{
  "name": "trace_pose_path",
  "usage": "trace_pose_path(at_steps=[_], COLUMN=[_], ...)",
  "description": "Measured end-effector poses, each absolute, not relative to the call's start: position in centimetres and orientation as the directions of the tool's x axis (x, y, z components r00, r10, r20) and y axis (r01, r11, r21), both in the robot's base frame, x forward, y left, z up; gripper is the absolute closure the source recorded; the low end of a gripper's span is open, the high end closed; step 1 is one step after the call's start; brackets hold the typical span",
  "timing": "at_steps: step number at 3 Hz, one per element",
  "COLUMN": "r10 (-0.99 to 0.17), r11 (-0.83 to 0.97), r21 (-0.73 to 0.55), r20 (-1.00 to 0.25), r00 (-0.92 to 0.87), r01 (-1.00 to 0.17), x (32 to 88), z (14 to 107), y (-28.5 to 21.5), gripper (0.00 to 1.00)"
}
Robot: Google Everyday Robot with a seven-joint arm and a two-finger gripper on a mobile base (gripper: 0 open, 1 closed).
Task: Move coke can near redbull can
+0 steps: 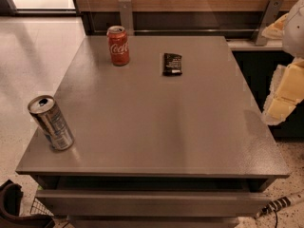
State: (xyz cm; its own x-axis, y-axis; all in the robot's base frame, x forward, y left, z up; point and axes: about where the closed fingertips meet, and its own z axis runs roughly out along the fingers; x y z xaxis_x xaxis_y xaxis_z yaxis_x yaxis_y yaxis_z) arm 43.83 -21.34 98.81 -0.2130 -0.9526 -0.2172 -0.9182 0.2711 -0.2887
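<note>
The coke can [118,46], a short red aluminium cylinder with white script and a silver top: where is it found?

— It is set upright on the far left part of the flat grey table [152,127], close to the far edge.

And the redbull can?

— The slim silver redbull can [51,123] with blue patches is placed by the near left corner of the same top. The two cans are set well apart, both along the left side.

Is anything else seen on the surface?

— A small flat black packet [172,63] with pale print is laid to the right of the red can, on the far side, and neither can is touched by it.

Where is the gripper?

— The gripper [285,96], a pale yellow and white shape, is seen at the right edge of the view, beyond the table's right side. It is positioned well apart from both cans. It is wide open.

What is noted below the top?

— A grey drawer front [152,201] is seen under the near edge, and a pale speckled floor [28,56] is shown to the left.
</note>
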Motion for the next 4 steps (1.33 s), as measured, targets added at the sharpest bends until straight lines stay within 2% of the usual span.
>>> trace_pose_path(at_steps=[1,2,3,4], r10=[-0.953,-0.934,-0.861,-0.705], r11=[0.271,0.293,0.334,0.387], r21=[-0.289,-0.292,-0.266,-0.268], r20=[-0.217,-0.292,-0.477,-0.702], r00=[-0.213,-0.207,-0.177,-0.096], r01=[-0.918,-0.911,-0.904,-0.882], x=[43.8,46.5,51.7,57.5], z=[98.8,98.1,95.1,93.4], y=[-21.3,-20.7,-18.9,-15.4], gripper=[0.00,0.00,0.00,0.00])
